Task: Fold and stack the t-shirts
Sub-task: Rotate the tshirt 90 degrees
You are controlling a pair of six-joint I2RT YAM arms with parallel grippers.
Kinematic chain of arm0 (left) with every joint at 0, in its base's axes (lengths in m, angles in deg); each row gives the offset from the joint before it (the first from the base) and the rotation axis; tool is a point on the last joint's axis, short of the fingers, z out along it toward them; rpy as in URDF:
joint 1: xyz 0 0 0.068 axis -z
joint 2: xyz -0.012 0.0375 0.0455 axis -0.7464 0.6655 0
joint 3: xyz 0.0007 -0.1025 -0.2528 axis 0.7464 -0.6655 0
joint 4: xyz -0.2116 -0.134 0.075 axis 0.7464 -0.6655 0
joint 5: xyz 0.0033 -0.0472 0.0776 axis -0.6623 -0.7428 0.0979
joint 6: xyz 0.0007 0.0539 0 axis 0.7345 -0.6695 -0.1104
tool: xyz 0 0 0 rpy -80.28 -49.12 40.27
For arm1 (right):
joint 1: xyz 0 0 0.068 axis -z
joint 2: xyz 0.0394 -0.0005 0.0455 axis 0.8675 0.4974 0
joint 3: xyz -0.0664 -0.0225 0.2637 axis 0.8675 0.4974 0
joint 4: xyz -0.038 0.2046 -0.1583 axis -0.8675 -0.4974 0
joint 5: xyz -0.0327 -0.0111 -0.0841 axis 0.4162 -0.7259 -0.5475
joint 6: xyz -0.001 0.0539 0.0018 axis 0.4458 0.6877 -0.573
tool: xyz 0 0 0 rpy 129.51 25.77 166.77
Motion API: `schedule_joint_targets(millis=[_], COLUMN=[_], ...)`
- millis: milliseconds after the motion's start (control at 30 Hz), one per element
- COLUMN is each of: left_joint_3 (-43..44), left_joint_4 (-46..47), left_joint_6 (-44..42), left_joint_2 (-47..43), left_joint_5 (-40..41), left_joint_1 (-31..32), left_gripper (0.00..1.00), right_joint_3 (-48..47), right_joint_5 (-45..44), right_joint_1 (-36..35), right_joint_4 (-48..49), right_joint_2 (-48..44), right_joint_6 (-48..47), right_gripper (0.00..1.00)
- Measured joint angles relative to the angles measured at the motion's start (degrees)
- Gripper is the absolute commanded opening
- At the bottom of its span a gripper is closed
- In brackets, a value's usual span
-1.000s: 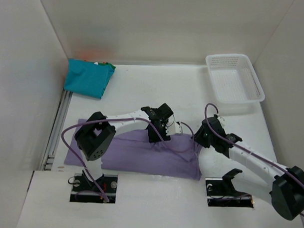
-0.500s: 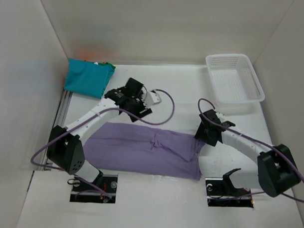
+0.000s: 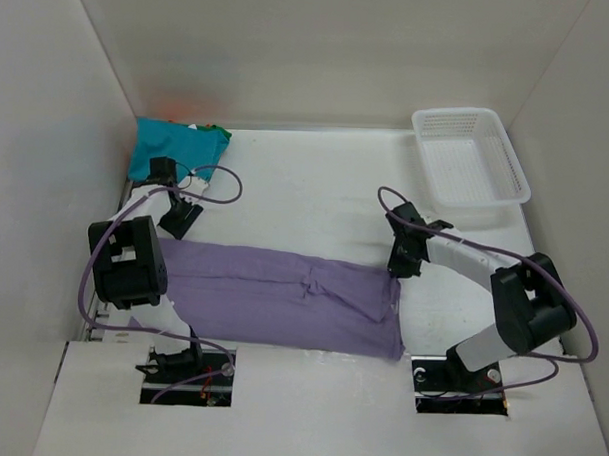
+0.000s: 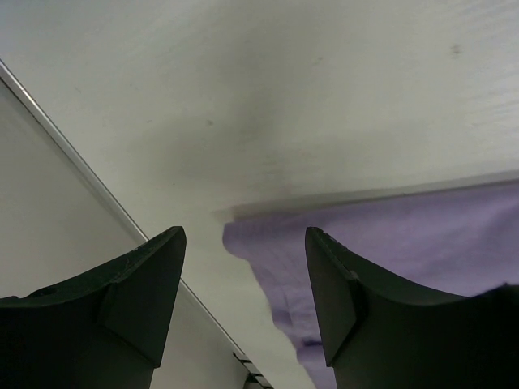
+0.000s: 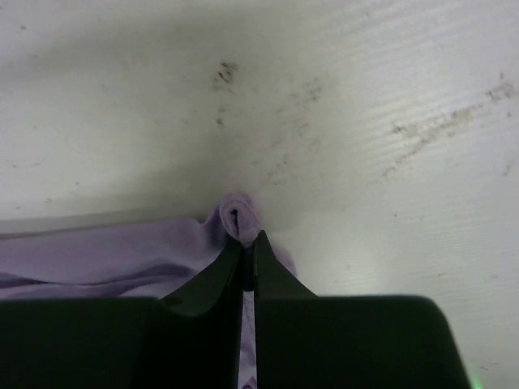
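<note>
Lavender t-shirt (image 3: pixel 282 297) spread mid-frame | step: seizing corners for fold | right gripper (image 5: pixel 247 258) clamped on its edge | left gripper (image 4: pixel 243 239) apart over frame-left corner | next: pinch, lift together

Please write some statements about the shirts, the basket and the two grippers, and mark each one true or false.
1. The right gripper is shut on a fold of the lavender shirt. True.
2. The left gripper grips the lavender shirt. False: its jaws stand open and hold nothing.
3. The teal shirt lies in the white basket. False: it lies folded at the far left corner of the table.
4. The white basket stands at the table's far right. True.
5. The lavender shirt is stacked on the teal shirt. False: they lie apart.
</note>
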Motion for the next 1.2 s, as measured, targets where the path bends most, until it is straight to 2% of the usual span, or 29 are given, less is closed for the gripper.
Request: schedule_joint_targets(millis=[200, 367, 400, 433, 500, 533, 600, 667, 733, 767, 933, 1000, 1200], left_joint_3=[0.0, 0.5, 0.8, 1.0, 1.2, 1.3, 1.3, 1.3, 1.2, 1.0, -1.5, -2.1, -2.7], left_joint_4=[2.5, 2.4, 2.3, 2.0, 1.4, 1.1, 0.2, -0.4, -0.6, -0.5, -0.5, -0.6, 0.2], left_joint_6=[-1.6, -2.9, -3.0, -3.2, -3.4, -3.4, -3.4, -3.3, -3.2, -3.1, -2.9, -2.9, -2.9], left_joint_2=[3.2, 3.2, 3.2, 3.2, 3.2, 3.2, 3.2, 3.2, 3.2, 3.2, 3.2, 3.2, 2.9], left_joint_5=[1.5, 2.2, 2.3, 2.4, 2.6, 2.6, 2.5, 2.4, 2.3, 2.3, 2.3, 2.5, 2.7], left_joint_1=[-3.3, -9.0, -10.1, -11.1, -12.5, -12.8, -12.7, -12.3, -11.9, -11.7, -11.8, -12.0, -12.1], left_gripper=[0.60, 0.61, 0.61, 0.61, 0.61, 0.61, 0.61, 0.61, 0.61, 0.60, 0.60, 0.60, 0.59], right_joint_3=[-11.4, -33.3, -40.1, -47.4, -63.9, -72.3, -89.1, -96.4, -95.6, -92.0, -64.7, -57.2, -47.8], right_joint_5=[1.1, 0.9, 0.5, -0.1, -1.6, -2.3, -3.8, -4.7, -6.1, -6.6, -6.3, -5.1, -0.5], right_joint_1=[0.0, 0.9, 1.2, 1.5, 1.9, 2.0, 2.0, 2.1, 2.3, 2.4, 3.6, 4.9, 7.8], right_joint_4=[-2.8, -5.4, -6.4, -7.1, -8.5, -8.8, -8.9, -9.1, -9.6, -9.2, -7.6, -7.5, -5.8], right_joint_2=[10.4, 25.6, 29.5, 33.5, 42.0, 46.2, 54.4, 57.1, 55.6, 53.3, 36.5, 32.1, 30.5], right_joint_6=[-4.0, -9.0, -10.1, -11.3, -13.2, -14.3, -16.9, -18.4, -19.0, -19.1, -17.4, -15.6, -10.5], right_gripper=[0.00, 0.02, 0.08, 0.18, 0.56, 0.62, 0.65, 0.66, 0.67, 0.68, 0.68, 0.69, 0.70])
